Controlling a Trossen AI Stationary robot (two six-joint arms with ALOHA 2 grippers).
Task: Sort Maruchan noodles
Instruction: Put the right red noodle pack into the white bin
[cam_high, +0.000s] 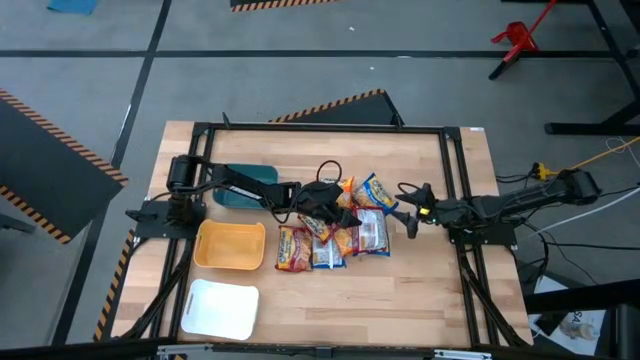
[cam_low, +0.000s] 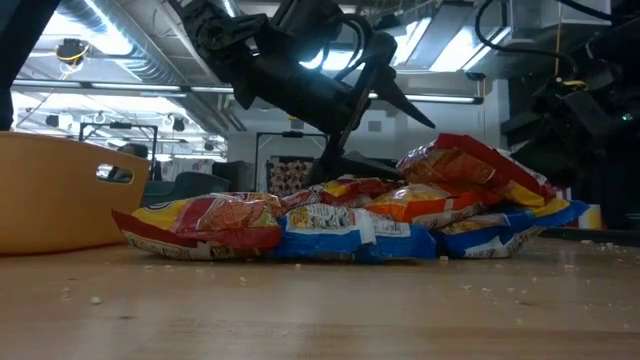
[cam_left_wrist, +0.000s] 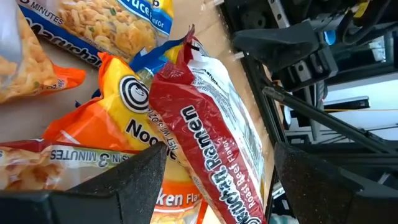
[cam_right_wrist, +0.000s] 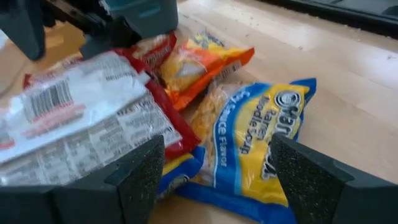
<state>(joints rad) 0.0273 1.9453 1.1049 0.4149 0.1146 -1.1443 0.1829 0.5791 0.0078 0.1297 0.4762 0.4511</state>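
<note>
Several Maruchan noodles packets (cam_high: 335, 235) lie in an overlapping pile at the table's middle: orange, blue and red ones. A red packet (cam_left_wrist: 214, 124) leans on top of an orange one (cam_left_wrist: 118, 106). My left gripper (cam_high: 322, 203) hangs open over the pile's middle, its fingers (cam_left_wrist: 134, 180) standing on either side of the red packet's end; I see no touch. My right gripper (cam_high: 406, 215) moves slowly, open, just right of the pile, facing a blue packet (cam_right_wrist: 261, 143) and the white back of a red packet (cam_right_wrist: 81, 118).
Left of the pile stand a teal tray (cam_high: 240, 186) under my left arm, a yellow tray (cam_high: 230, 246) nearer, and a white tray (cam_high: 220, 310) at the near left. A black frame (cam_high: 455, 180) rims the table. Bare wood lies near and right of the pile.
</note>
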